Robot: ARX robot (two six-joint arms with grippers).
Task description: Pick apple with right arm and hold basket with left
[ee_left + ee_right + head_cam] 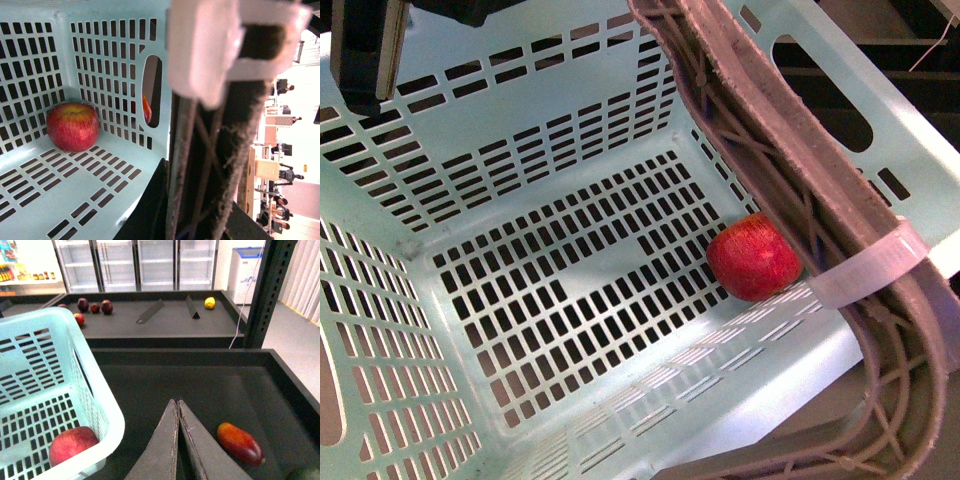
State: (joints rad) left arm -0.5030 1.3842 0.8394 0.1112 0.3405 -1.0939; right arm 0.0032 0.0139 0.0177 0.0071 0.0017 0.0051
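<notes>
While the left gripper (195, 220) sits at the ribbed handle (215, 150) of the basket (110, 60), with dark fingers (145, 210) showing on either side of that handle under its white band (220, 45), the wrist view does not show whether they are clamped on it or merely flank it. Further right, the apple (754, 257) rests inside the basket, in a corner of the slotted floor and close against the walls. Right of the basket, the right gripper (177, 405) hovers over the dark tabletop (150, 380) with its fingers (160, 450) pressed together and nothing between them; an elongated orange-red fruit (240, 442) lies just beside them. Judging by this, the picking step looks finished and the holding step is in hand. The next move calls for a steady, level hold on the handle so that the apple does not roll, and for the right arm to stay clear of the basket's rim.
</notes>
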